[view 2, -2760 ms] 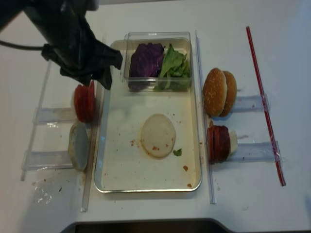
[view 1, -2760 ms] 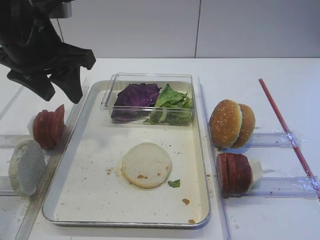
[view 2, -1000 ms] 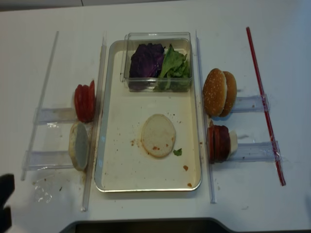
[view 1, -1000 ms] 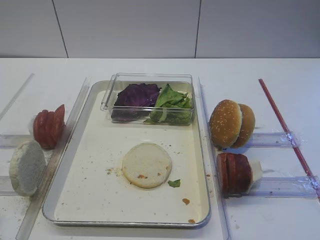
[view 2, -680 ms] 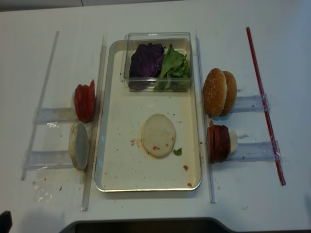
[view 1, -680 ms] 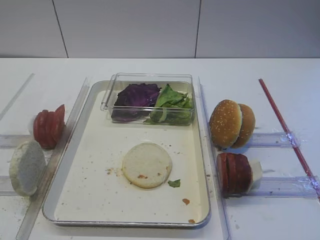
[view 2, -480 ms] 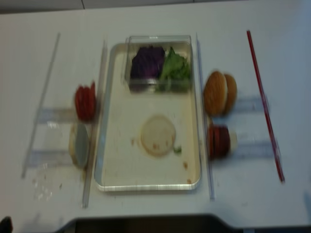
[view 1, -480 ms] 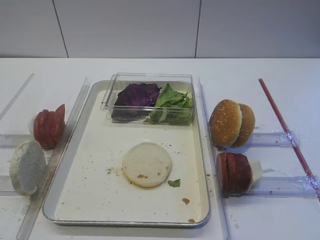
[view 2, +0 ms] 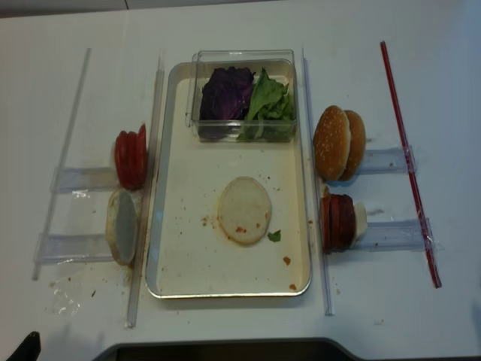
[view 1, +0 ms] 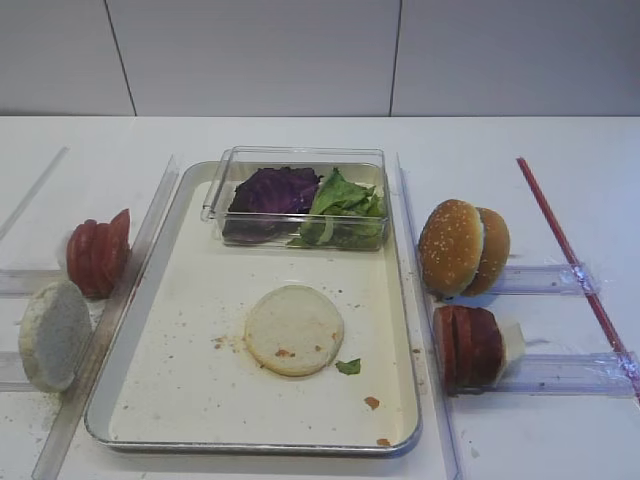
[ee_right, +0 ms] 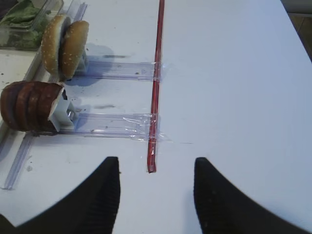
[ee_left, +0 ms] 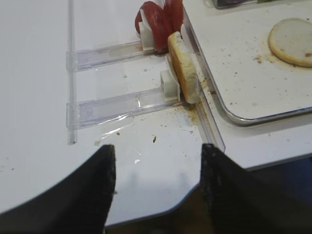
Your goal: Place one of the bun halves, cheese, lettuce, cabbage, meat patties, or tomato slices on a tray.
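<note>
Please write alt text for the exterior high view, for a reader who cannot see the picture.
A pale bun half lies flat on a silver tray, behind it a clear box of purple cabbage and green lettuce. Tomato slices stand left of the tray, sesame buns right.

White table all across, matte and bright under soft, even light, only faint shadows on it. Behind it a pale wall of large flat panels, thin dark seams running upright between them. Along the table's near side a dark edge, darker still beyond it in the left wrist view. In the right wrist view, a sliver of brownish floor past the table's far corner.
</note>
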